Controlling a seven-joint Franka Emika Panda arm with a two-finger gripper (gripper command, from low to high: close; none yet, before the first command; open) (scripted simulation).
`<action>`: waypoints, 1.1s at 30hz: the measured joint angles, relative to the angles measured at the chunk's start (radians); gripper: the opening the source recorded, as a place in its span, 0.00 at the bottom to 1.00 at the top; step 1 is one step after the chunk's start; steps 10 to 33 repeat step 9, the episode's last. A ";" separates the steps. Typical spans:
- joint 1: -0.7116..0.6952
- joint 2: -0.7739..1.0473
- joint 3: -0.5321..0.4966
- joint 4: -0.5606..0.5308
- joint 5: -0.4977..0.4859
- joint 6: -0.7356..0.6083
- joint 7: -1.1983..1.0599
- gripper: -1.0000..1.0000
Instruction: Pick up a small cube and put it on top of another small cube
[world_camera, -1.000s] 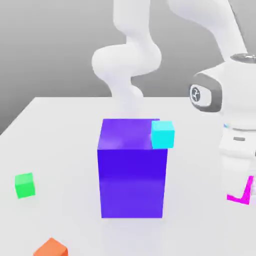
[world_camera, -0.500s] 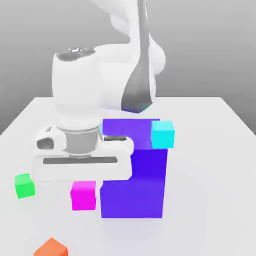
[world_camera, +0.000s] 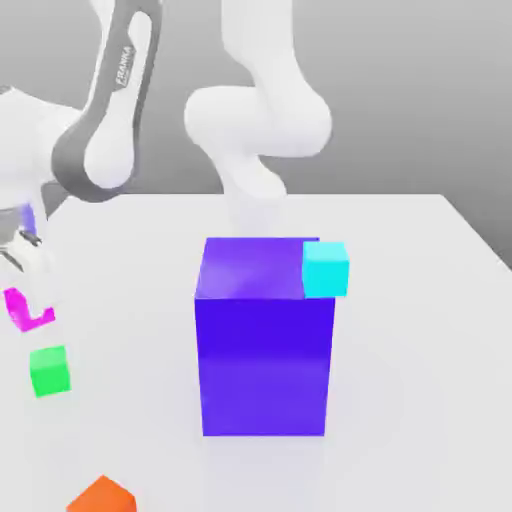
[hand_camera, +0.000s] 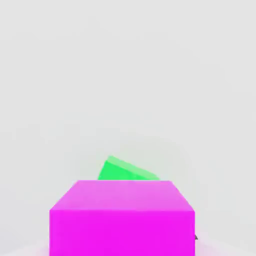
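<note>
The gripper (world_camera: 18, 290) hangs at the exterior view's left edge, clenched on the pink cube (world_camera: 22, 310) — held in the air just above the green cube (world_camera: 48, 370) on the white table (world_camera: 420, 330). A big purple block (world_camera: 264, 340) stands mid-table, a cyan cube (world_camera: 325, 269) beside its top — an orange cube (world_camera: 102, 495) lies near the front.

Surface (world_camera: 420, 300): you have a plain white, matte top, evenly lit, far edge straight. Backdrop (world_camera: 400, 100): you see a flat grey wall beyond it, shading lighter toward the exterior view's top.
</note>
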 joint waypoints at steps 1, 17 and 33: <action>0.007 0.023 0.012 0.001 0.027 0.019 -0.019 0.00; -0.041 0.150 0.095 0.008 0.196 0.118 -0.140 1.00; -0.041 0.150 0.095 0.008 0.196 0.118 -0.140 1.00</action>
